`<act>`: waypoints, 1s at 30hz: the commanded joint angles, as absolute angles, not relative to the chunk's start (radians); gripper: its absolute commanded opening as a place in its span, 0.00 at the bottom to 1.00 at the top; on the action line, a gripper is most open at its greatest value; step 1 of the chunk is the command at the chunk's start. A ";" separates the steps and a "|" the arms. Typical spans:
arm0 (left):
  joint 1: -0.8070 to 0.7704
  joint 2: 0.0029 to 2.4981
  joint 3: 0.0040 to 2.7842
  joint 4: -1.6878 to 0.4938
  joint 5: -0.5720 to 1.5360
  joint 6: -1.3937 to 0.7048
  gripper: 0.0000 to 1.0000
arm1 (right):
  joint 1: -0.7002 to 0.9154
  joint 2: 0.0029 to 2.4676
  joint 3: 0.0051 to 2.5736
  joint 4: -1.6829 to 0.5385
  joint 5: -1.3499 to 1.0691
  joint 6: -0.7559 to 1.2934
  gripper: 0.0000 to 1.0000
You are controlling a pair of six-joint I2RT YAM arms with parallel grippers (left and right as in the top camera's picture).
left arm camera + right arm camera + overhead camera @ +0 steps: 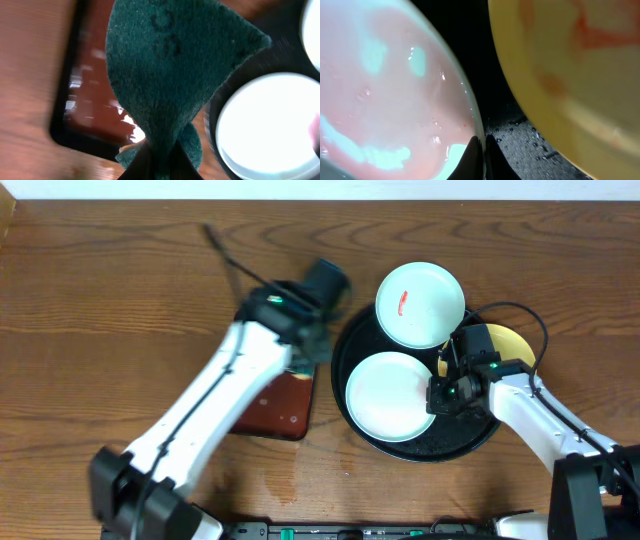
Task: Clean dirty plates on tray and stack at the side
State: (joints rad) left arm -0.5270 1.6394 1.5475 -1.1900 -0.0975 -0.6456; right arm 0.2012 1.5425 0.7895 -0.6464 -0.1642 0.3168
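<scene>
A brown wood-grain surface (pixel 100 330) is filling nearly the whole overhead view, with a thin strip of white wall (pixel 320 188) running along its far edge; right of centre, the round black tray (pixel 440 448) is sitting on it, and just to the tray's left a smaller dark red-brown tray (pixel 285 412) is lying partly under the left arm; three plates are resting on the black tray: a pale smeared plate (pixel 420 305) with a red streak is overhanging the far rim, a pale clean plate (pixel 388 395) is lying toward the near side, and a yellow plate (pixel 515 342), also streaked red, is showing partly behind the right arm; wet specks are glistening on the tray floor between the clean plate and the yellow one; the left gripper (pixel 152 162) is clenching a dark green scouring pad (pixel 170 75), holding it between the two trays; the right gripper (pixel 482 152) is pressed closed at the clean plate's rim, though whether it is pinching that rim I cannot tell.
</scene>
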 commanded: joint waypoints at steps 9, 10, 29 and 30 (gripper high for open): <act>-0.247 1.633 1.241 -0.990 0.120 -0.488 0.08 | 0.228 1.362 1.021 -0.849 0.004 0.221 0.01; -0.233 1.633 1.220 -0.976 0.123 -0.479 0.08 | 0.231 1.351 1.035 -0.859 0.013 0.218 0.01; -0.176 1.512 1.198 -1.000 0.206 -0.396 0.58 | 0.343 1.315 1.137 -0.768 0.086 0.205 0.01; -0.168 1.481 1.204 -1.012 0.207 -0.396 0.58 | 0.352 1.315 1.137 -0.756 0.085 0.205 0.01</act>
State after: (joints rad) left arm -0.1894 1.5673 1.1778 -0.9947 0.1898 -0.4141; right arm 0.3260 1.3262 1.1069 -0.7723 0.0677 0.2150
